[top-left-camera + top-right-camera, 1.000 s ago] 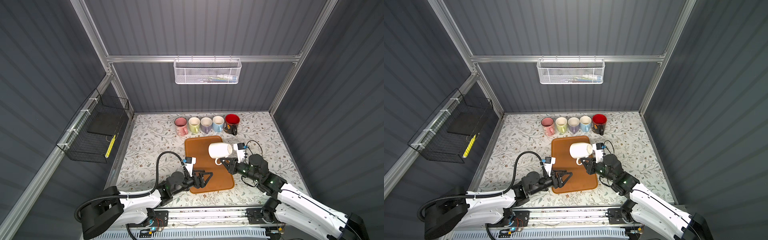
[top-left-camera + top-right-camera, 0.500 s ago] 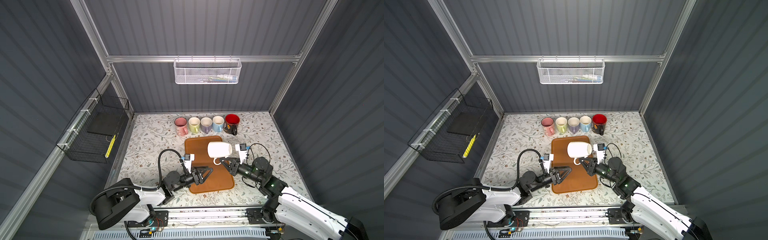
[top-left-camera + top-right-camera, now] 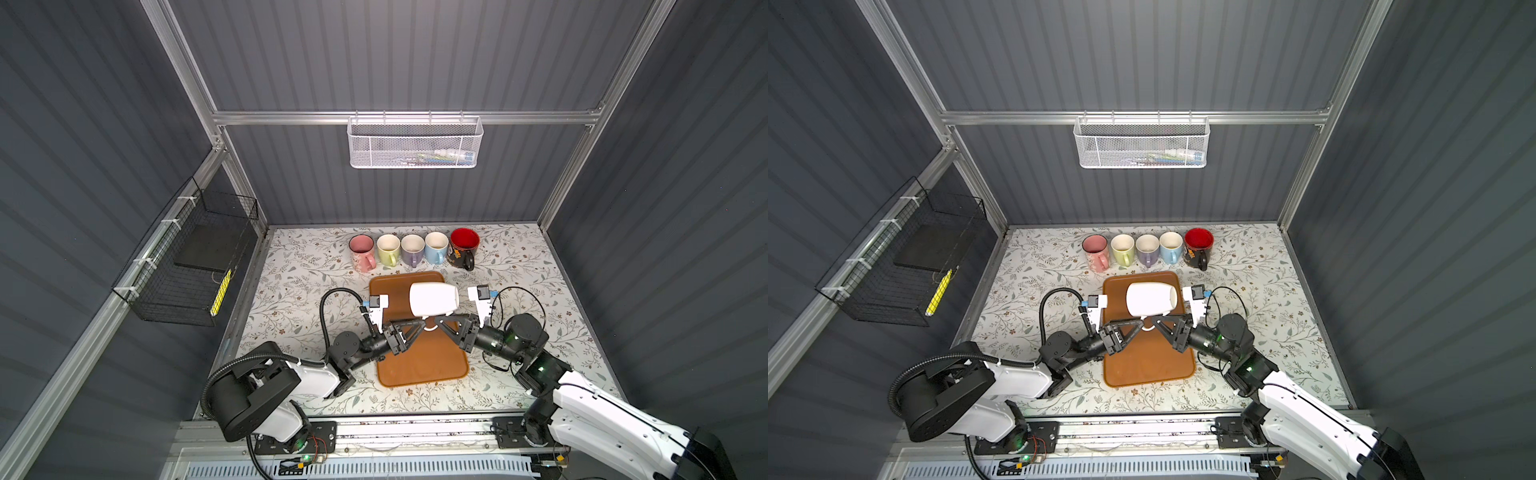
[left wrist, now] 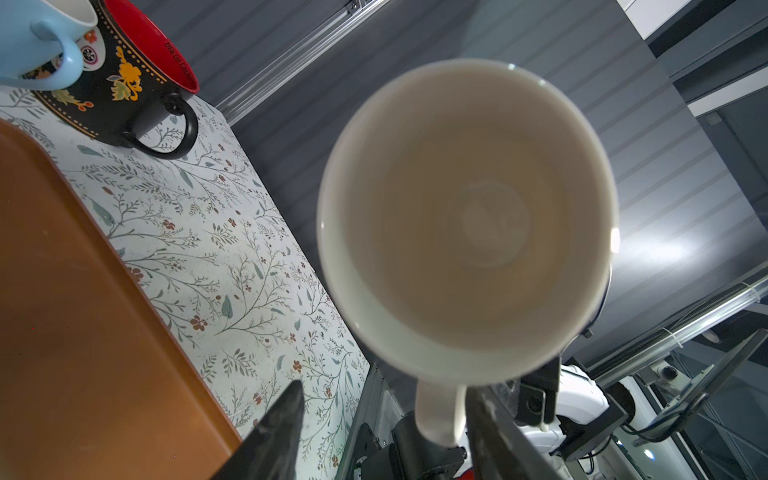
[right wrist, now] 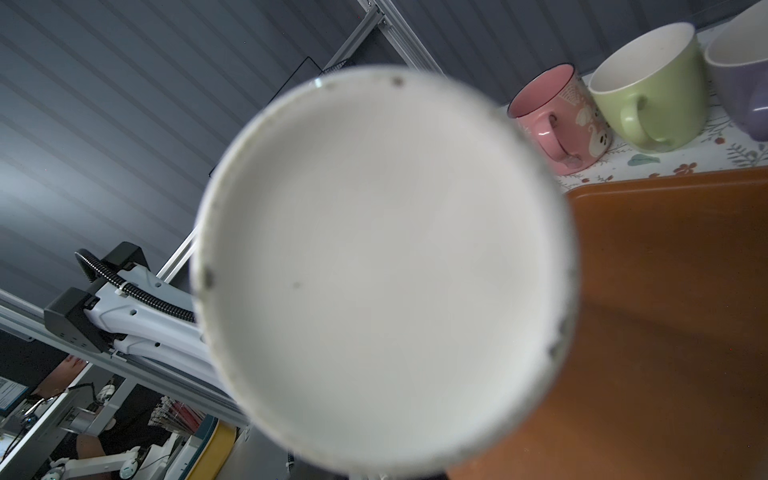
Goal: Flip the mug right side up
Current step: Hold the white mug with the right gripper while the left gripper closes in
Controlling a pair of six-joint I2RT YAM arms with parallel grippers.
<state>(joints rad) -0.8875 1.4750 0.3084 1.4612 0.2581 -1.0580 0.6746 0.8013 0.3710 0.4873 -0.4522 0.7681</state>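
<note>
Orange tray (image 3: 419, 365): flat on the floral table (image 3: 519, 291).
White mug (image 3: 432, 298): aloft on its side over the tray's far end; left wrist view alone shows its empty interior, right wrist view its scuffed base.
Black mug (image 4: 116, 95): red inner rim lettered "Dia De Los", rest unreadable.
Right gripper (image 3: 437, 322): pinched on the handle (image 4: 440, 411).
Left gripper (image 4: 380, 395): jaws parted, straddling that handle.

The table (image 3: 519, 270), covered in a pale leaf-and-flower print, is carrying an orange-brown tray (image 3: 419, 361) lying flat at its middle, towards the front. Behind the tray, five mugs are standing upright in a close row (handles facing forward): a pink mug (image 3: 360, 248), a green mug (image 3: 387, 249), a purple mug (image 3: 412, 249), a blue mug (image 3: 436, 247) and a black mug (image 3: 462, 257) showing a red inside
</note>
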